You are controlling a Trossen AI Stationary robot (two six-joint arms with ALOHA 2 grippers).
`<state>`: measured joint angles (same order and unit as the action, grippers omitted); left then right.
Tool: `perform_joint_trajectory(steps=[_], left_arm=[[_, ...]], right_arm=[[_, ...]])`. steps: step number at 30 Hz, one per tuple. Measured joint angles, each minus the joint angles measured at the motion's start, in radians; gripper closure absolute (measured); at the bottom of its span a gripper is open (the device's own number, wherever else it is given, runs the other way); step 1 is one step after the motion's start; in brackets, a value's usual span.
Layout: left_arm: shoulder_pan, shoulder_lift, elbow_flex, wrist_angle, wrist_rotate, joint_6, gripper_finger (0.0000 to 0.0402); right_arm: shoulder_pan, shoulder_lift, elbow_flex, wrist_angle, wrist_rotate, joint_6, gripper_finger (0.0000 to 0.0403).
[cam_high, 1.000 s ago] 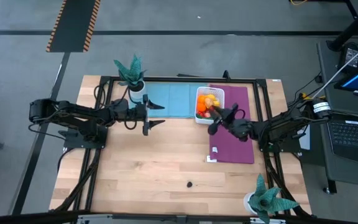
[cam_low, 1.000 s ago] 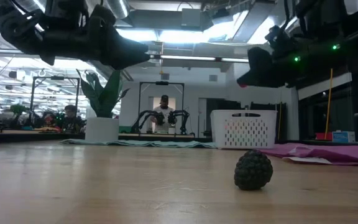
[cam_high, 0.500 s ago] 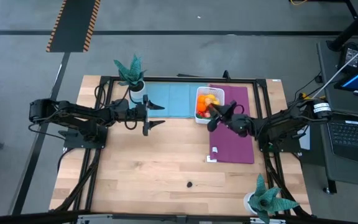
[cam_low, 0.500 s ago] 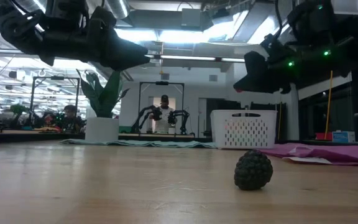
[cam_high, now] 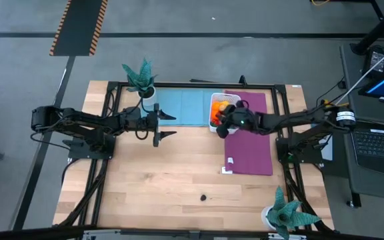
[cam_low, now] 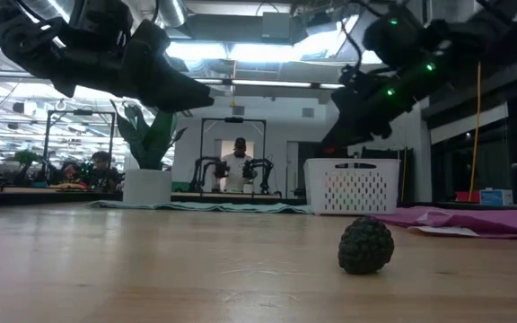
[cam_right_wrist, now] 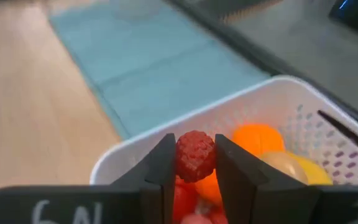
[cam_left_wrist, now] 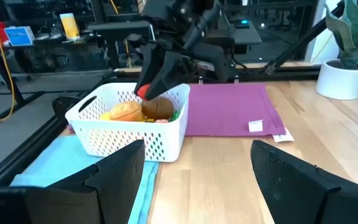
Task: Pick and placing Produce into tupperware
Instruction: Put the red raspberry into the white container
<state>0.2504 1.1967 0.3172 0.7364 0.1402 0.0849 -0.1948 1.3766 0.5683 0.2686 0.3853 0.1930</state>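
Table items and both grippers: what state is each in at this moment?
Right gripper: shut on the red berry, over the tupperware.
Tupperware: upright, open-topped, produce inside.
Dark berry: loose on the table, untouched.
Left gripper: open, empty, raised beside the blue mat.
Purple mat: flat.

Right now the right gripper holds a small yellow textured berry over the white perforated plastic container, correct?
No, the berry is red, not yellow, as the right wrist view shows. The right gripper does hold it over the white perforated plastic container.
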Motion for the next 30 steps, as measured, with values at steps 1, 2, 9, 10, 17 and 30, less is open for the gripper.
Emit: perform_joint_trajectory(steps=[1, 2, 9, 10, 17, 30], left_arm=[[0.000, 0.000, 0.000, -0.002, 0.000, 0.000, 0.0115], [0.000, 0.000, 0.000, -0.002, 0.000, 0.001, 0.0115], [0.000, 0.000, 0.000, -0.004, 0.000, 0.003, 0.0115], [0.000, 0.000, 0.000, -0.004, 0.000, 0.003, 0.0115], [0.000, 0.000, 0.000, -0.004, 0.000, 0.004, 0.0115], [0.000, 0.000, 0.000, -0.004, 0.000, 0.003, 0.0115]], right_arm=[[-0.006, 0.000, 0.029, -0.069, -0.020, 0.000, 0.0310], [-0.013, 0.000, 0.056, -0.133, -0.032, 0.003, 0.0310], [-0.052, 0.000, 0.210, -0.467, -0.123, 0.011, 0.0310], [-0.059, 0.000, 0.222, -0.479, -0.154, 0.011, 0.0310], [-0.083, 0.000, 0.227, -0.487, -0.222, 0.007, 0.0309], [-0.085, 0.013, 0.210, -0.490, -0.220, 0.011, 0.0310]])
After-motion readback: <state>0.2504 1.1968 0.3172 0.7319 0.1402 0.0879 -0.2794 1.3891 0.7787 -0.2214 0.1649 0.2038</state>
